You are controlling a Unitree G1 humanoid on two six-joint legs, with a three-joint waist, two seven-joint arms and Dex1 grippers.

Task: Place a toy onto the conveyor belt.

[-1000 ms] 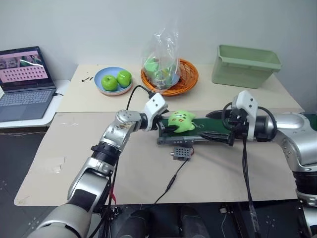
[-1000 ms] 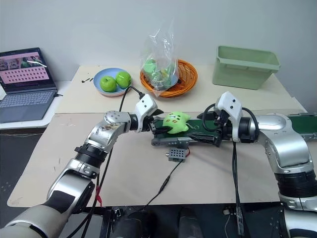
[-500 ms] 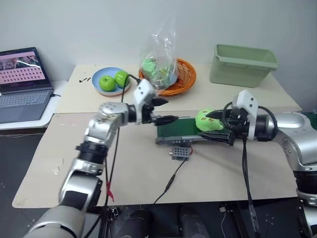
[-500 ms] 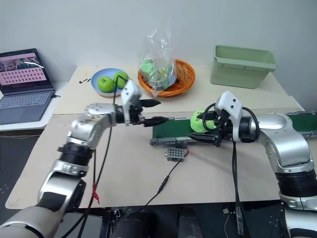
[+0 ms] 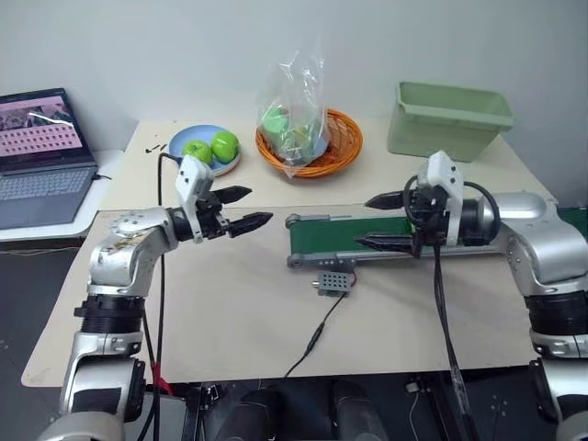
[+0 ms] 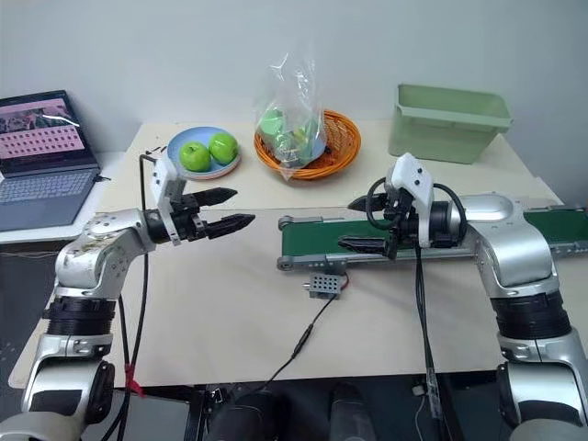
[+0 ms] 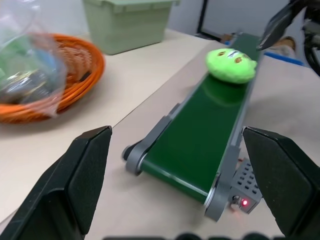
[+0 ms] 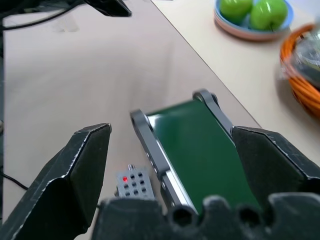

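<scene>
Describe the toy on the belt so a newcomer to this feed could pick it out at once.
Find the long dark green conveyor belt in its grey metal frame on the beige table. The small soft lime-green toy lies on that belt, well along from its near roller. Unlike the smooth round green apples on the blue plate, it is squashy and has a cartoon face.

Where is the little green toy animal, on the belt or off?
On: the lime-green soft toy lies on the dark green conveyor belt.
</scene>
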